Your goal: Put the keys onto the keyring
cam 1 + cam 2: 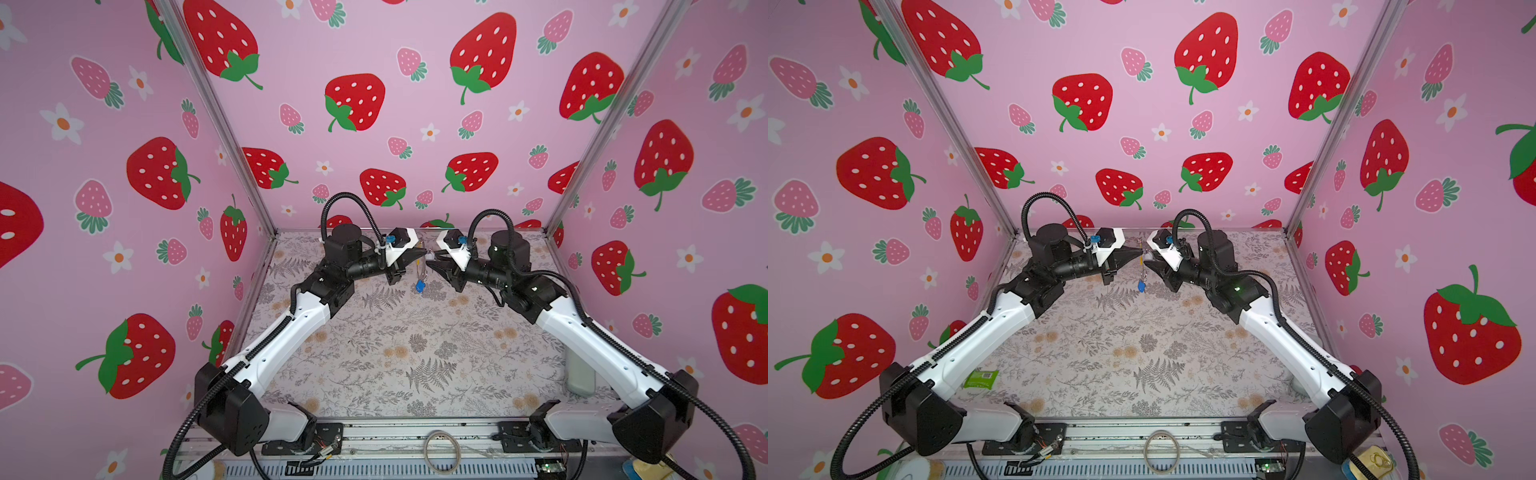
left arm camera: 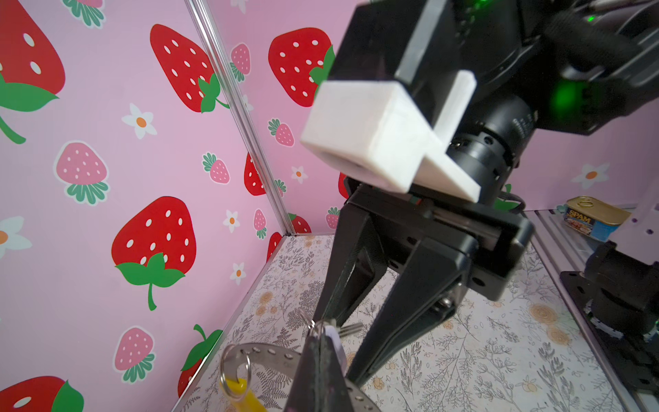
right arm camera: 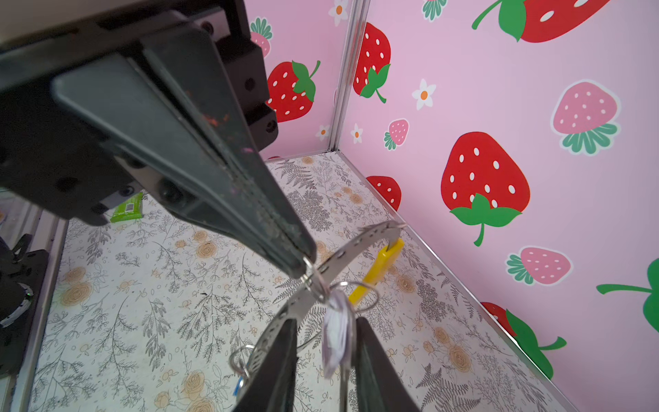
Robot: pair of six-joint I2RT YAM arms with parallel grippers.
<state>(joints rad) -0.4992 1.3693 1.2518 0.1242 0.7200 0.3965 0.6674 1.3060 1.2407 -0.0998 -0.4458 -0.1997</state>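
Counted: two arms, two claws, one keyring of perforated grey band, one yellow tag on it, two keys, at least three small split rings, one plain pale hoop, one green packet, one Spam can. Keyring pinched near its top, at one of those rings, in the tightly closed left claw; hanging edge-on straight below that tip, long axis vertical, apparently clear of the floral mat. Blue-tagged key dangling at the keyring's lowest point, pointing down, below the gap between the two claws. Lilac-tagged key hanging lengthwise between the fingers of the right claw, close to one finger with daylight before the other: jaws partway apart, straddling the tag rather than clamping it. Both arms stretched forward from the near rail, elbows bent inward, wrists turned toward each other, claws nose to nose. Hoop, packet and can well back from both claws, near the arm bases
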